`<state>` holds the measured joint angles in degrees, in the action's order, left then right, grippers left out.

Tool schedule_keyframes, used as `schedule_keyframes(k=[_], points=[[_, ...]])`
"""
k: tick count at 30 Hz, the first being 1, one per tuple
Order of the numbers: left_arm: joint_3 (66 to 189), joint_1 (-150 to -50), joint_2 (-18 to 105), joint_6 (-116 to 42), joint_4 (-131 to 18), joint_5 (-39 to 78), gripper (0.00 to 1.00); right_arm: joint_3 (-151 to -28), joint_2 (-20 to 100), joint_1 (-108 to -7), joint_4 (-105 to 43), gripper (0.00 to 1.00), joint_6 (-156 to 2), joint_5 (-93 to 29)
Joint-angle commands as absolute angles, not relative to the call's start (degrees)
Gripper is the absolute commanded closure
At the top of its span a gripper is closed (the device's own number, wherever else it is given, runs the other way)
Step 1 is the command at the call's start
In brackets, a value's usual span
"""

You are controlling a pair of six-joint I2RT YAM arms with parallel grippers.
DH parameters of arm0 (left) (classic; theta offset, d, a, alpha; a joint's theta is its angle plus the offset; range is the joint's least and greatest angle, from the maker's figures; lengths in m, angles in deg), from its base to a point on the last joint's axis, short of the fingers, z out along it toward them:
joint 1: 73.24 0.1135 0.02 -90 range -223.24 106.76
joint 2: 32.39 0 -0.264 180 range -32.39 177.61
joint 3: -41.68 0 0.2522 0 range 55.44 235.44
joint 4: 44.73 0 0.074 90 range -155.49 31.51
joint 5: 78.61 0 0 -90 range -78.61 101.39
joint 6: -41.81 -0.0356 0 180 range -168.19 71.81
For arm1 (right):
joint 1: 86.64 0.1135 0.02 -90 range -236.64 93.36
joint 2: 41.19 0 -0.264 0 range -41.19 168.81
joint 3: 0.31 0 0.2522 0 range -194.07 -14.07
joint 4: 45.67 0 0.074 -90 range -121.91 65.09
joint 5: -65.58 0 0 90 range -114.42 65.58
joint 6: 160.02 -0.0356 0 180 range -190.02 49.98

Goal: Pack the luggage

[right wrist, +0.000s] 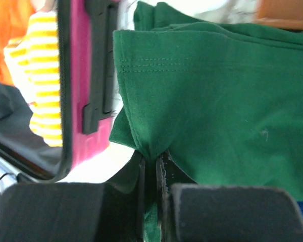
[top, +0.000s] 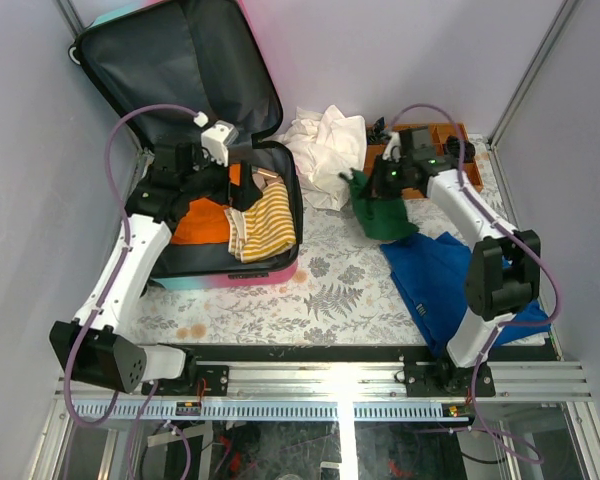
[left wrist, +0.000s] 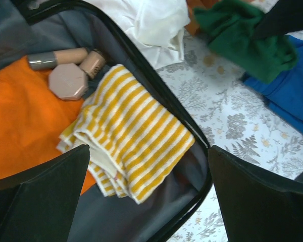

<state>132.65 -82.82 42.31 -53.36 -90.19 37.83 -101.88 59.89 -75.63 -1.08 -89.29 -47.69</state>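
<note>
Luggage [top: 170, 70] lies open at the table's [top: 330, 290] far left, lid tilted back. An orange cloth [top: 200, 225] lies in its base. Just right of the luggage, a green shirt [right wrist: 222, 101] is pinched in the right gripper [right wrist: 151, 169]. The left gripper [left wrist: 149, 201], spread wide, hovers over a striped cloth [left wrist: 136, 136] inside, near small cosmetics [left wrist: 68, 80].

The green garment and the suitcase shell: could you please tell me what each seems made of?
The green garment looks like soft, matte cotton-type jersey: twin hem stitching shows, and it bunches where the right gripper pinches it. The suitcase shell looks like hard, smooth plastic, judging by its rigid pink edge.
</note>
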Motion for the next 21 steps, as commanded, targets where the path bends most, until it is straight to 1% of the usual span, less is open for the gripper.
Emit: schedule_keyframes(k=[1, 2, 6, 8, 9, 10, 11, 13, 15, 18, 21], points=[[132.7, -87.6, 43.1, -48.5, -85.8, 34.9, 0.00, -99.6, 58.9, -69.2, -12.3, 1.00, -97.4, -48.2], [132.8, -89.5, 43.4, -47.5, -85.1, 32.7, 0.00, -99.3, 59.6, -68.0, -13.1, 0.96, -98.0, -48.3], [134.9, -96.8, 46.5, -43.1, -84.3, 24.6, 0.00, -99.9, 62.8, -66.3, -12.6, 0.49, -98.1, -49.9], [135.8, -100.1, 48.1, -40.8, -83.5, 21.4, 0.00, -101.0, 62.4, -66.4, -9.9, 0.23, -94.6, -48.8], [136.0, -101.6, 48.8, -40.3, -82.8, 19.7, 0.00, -101.1, 61.6, -66.5, -8.9, 0.13, -92.7, -48.2], [136.2, -103.4, 49.4, -39.8, -81.9, 18.3, 0.00, -100.7, 60.5, -66.7, -8.4, 0.07, -90.9, -48.1], [136.3, -104.6, 49.9, -39.4, -81.0, 17.1, 0.00, -100.1, 59.3, -67.2, -8.1, 0.05, -89.2, -48.6], [136.5, -106.9, 51.0, -38.1, -78.9, 14.9, 0.00, -98.0, 56.7, -69.3, -8.3, 0.05, -87.2, -50.2], [136.2, -108.5, 52.0, -37.1, -76.5, 13.6, 0.00, -96.4, 55.1, -72.5, -8.3, 0.10, -85.6, -51.5], [137.4, -111.0, 54.0, -37.0, -75.5, 11.2, 0.00, -95.8, 55.8, -77.5, -6.9, 0.18, -81.3, -52.1], [138.2, -111.5, 55.1, -36.6, -74.9, 9.8, 0.00, -97.8, 60.5, -81.3, -2.6, 0.21, -75.3, -51.4]])
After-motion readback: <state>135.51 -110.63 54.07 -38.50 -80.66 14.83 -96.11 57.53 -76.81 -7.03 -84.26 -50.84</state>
